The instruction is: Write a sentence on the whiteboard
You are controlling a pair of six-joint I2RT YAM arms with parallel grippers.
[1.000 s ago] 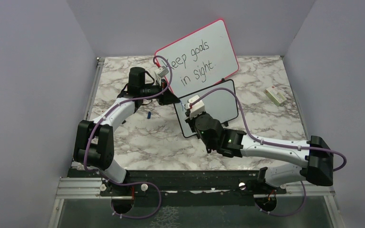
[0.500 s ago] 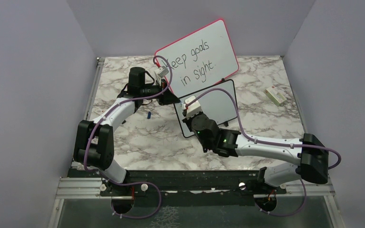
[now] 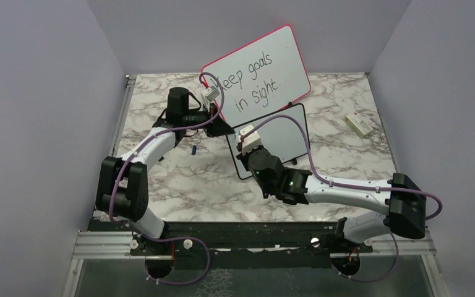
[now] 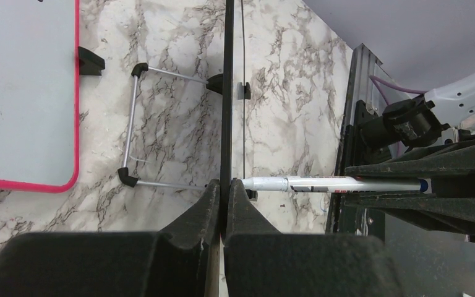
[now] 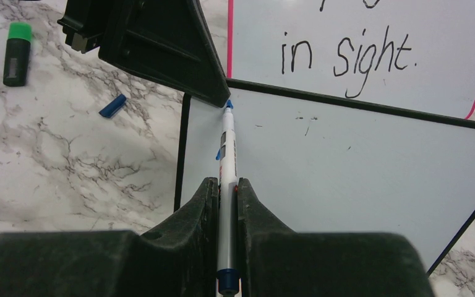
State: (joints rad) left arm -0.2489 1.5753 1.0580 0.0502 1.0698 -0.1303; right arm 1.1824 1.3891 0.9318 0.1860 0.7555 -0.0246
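**Right pincer** [image 5: 226, 185]: we see its two black fingers clamped on the barrel of a white marker pen with a blue tip [image 5: 227, 145], which points away from the wrist. The tip touches the small rectangular whiteboard with the thin black frame [image 5: 359, 161] at its upper left corner, just inside the frame. The white surface beside it carries a few small dark specks.

**Left pincer** [image 4: 222, 185]: its fingers are pressed together on the thin black edge of this whiteboard, seen edge-on from that wrist. The pen meets one face of the board right beside them.

**Surroundings:** from above, we find the whiteboard standing tilted near the middle of the grey-veined marble worktop [image 3: 185, 179]. It is just in front of a larger pink-framed board with black handwriting [image 3: 256, 77]. A small blue pen cap [image 5: 112, 106] lies on the worktop left of the whiteboard. A green-capped dark marker [image 5: 17, 54] lies beyond the cap, and a small white box [image 3: 359, 125] sits well apart at the right.
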